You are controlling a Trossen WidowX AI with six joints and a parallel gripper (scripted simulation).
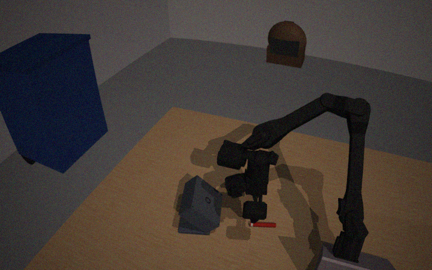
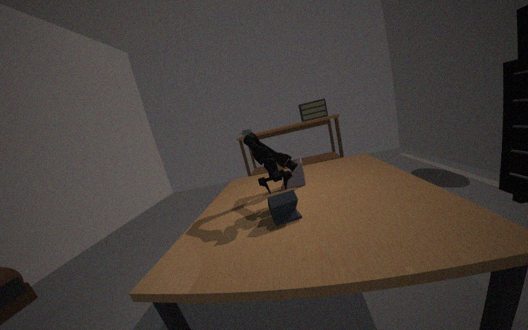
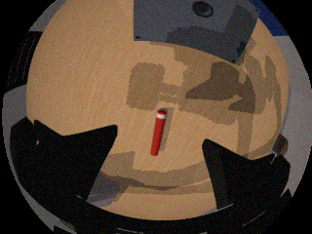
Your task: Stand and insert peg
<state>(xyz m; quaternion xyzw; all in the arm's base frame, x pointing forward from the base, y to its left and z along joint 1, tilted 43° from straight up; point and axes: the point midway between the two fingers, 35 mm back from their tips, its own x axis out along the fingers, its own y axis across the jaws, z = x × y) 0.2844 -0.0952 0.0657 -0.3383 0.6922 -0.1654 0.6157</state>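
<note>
The red peg (image 1: 265, 225) (image 3: 157, 141) lies flat on the table. Its white band (image 1: 251, 224) (image 3: 161, 115) is at the end toward the sloped panel. The peg cannot be made out in the exterior view. The dark grey sloped panel (image 1: 200, 211) (image 2: 282, 209) (image 3: 156, 21) has one round hole (image 1: 207, 199) (image 3: 203, 9) in its face; the hole looks empty. My gripper (image 1: 254, 220) (image 2: 278, 190) (image 3: 162, 137) is open and empty, pointing down above the peg. In the wrist view the peg shows between the two spread fingers, below them.
The wooden table (image 1: 152, 178) (image 2: 350, 233) carries the panel and the arm's base (image 1: 376, 257). The panel stands close beside the gripper, on the side away from the base. A blue bin (image 1: 54, 102) and a brown helmet-like object (image 1: 286, 44) are beyond the table.
</note>
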